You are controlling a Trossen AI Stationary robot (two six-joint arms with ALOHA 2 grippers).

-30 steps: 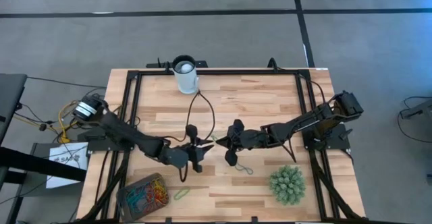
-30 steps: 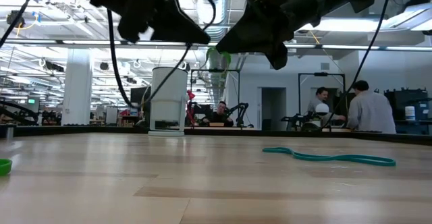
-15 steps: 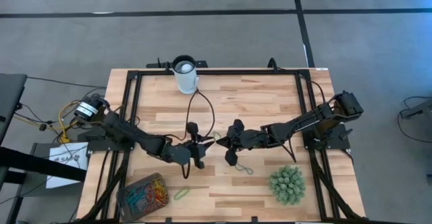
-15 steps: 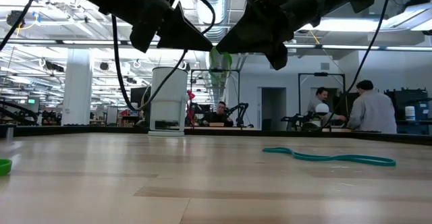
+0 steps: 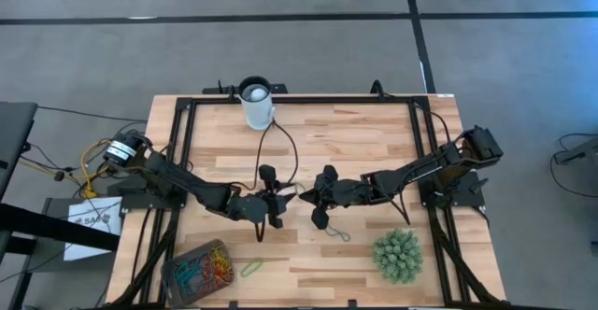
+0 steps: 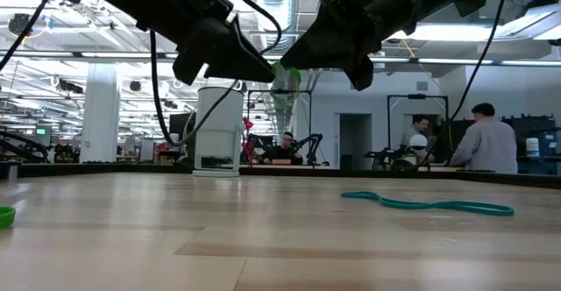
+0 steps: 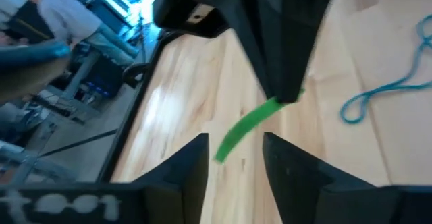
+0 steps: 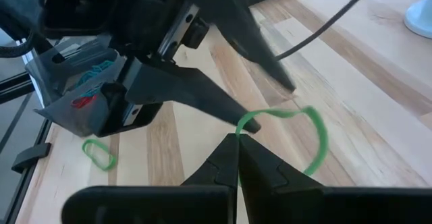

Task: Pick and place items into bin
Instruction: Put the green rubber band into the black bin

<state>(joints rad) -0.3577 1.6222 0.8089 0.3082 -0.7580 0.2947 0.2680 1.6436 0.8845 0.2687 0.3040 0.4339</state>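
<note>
My right gripper (image 5: pixel 305 198) is above the table's middle, shut on a light green band (image 8: pixel 312 131). The band also shows in the left wrist view (image 7: pixel 244 126) and, well above the wood, in the low view (image 6: pixel 282 76). Facing it from the left, my left gripper (image 5: pixel 278 202) is open. Its two fingers (image 7: pixel 192 166) stand on either side of the band's free end; whether they touch it I cannot tell. The bin (image 5: pixel 198 271), at the near left, holds several coloured bands. A green band (image 5: pixel 250 269) and a teal band (image 6: pixel 429 206) lie flat on the wood. My right gripper pinches one end of the green band (image 8: pixel 247 124) between its two fingertips. The fingers come slanting down from the table's right. The band is lifted clear of the table and curls out past the fingertips toward my left gripper.
A white cup (image 5: pixel 258 105) stands at the far edge, a spiky green plant ball (image 5: pixel 397 256) at the near right. A black frame (image 5: pixel 299 99) runs round the table. People (image 6: pixel 478 142) are in the room beyond the far edge.
My left gripper has come down a little and opened wider. My right gripper and the band have kept still.
</note>
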